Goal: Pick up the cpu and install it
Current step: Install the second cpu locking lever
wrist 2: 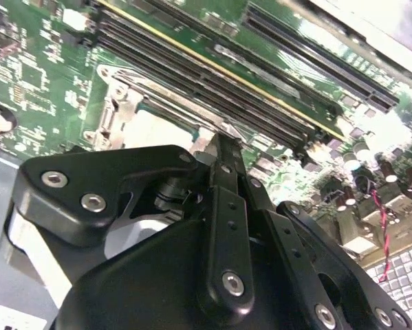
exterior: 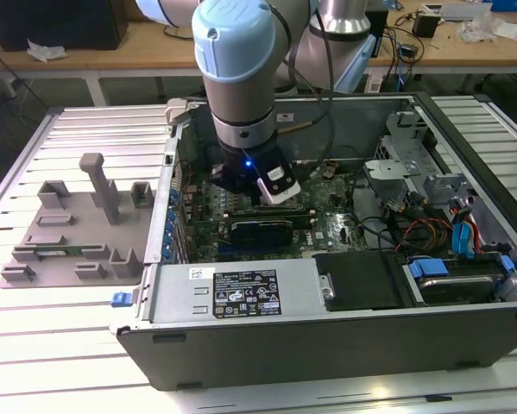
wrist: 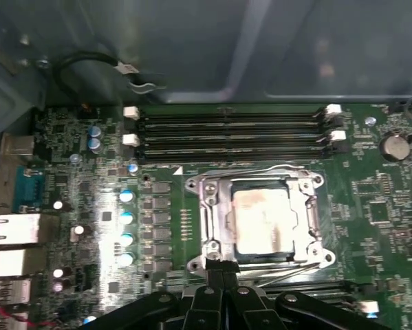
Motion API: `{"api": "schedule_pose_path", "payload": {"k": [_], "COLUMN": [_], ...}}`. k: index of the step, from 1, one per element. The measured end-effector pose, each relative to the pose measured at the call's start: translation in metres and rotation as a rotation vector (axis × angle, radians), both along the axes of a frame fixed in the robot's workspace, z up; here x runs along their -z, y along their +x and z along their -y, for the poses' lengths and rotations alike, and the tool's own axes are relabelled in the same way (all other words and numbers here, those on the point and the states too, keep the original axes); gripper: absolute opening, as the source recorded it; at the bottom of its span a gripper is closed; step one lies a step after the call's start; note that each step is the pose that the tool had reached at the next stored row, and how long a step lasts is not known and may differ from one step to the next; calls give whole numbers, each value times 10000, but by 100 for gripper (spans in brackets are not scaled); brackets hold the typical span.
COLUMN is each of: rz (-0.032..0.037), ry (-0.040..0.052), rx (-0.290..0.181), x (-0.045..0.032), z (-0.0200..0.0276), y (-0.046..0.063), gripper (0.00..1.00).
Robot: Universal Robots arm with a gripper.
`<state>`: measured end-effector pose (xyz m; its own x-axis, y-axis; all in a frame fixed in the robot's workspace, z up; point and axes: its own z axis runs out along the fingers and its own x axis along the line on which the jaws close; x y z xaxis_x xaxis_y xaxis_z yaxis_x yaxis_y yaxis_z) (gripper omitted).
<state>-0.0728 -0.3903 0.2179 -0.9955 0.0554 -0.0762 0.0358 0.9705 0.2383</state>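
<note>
The cpu [wrist: 262, 221] sits in its socket [wrist: 209, 227]. The gripper [wrist: 223, 269], clenched and empty, hangs at the socket's edge. Any drift could scrape the frame.

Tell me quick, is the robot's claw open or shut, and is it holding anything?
Gripper: shut, fingers pressed together, holding nothing; it sits at the edge of the socket where the cpu already lies.
</note>
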Motion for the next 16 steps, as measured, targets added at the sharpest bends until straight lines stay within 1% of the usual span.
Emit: {"api": "schedule_pose_path", "payload": {"k": [2,5,7,10,13,15,16], "rz": [-31,-135,-167,-191,-196,-192,-187], "ry": [-1,1,-1,-5,-5,-3,-4], "rx": [1,1,1,1,1,2,0], "x": [-9,-33,-41,-49,-53,-51,-46], "z": [1,11,19,43,75,78,78], "y": [50,139,151,155,155,144,110], "gripper": [11,11,11,11,11,11,11]}}
